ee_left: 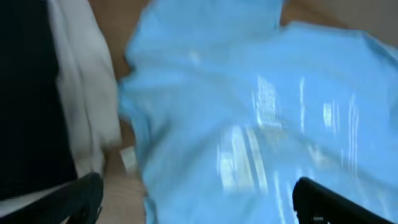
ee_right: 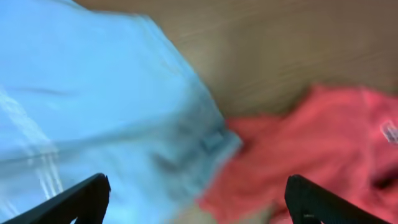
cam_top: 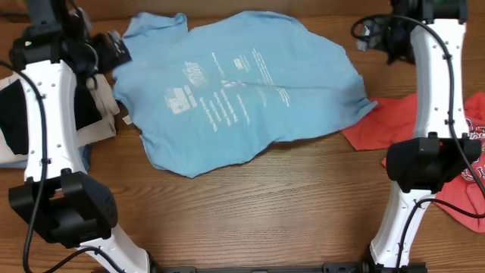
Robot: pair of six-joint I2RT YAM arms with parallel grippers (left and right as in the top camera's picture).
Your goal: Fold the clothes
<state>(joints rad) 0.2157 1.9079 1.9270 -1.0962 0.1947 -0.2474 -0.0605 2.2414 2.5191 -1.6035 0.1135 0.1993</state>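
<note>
Light blue short-sleeved T-shirt [cam_top: 242, 91] with small white print lies spread and wrinkled, print up, across the far middle of the brown wooden bench [cam_top: 288, 205]. Its right corner meets the crumpled red T-shirt [cam_top: 447, 159] at the bench's right edge. The left tool [ee_left: 196, 202] hangs over the blue shirt's left side, fingers spread wide, grasping nothing. The right tool [ee_right: 199, 196] hangs over the blue hem beside the red cloth, equally spread and empty. A cream and black fabric item [cam_top: 19, 114] lies at the left edge.
</note>
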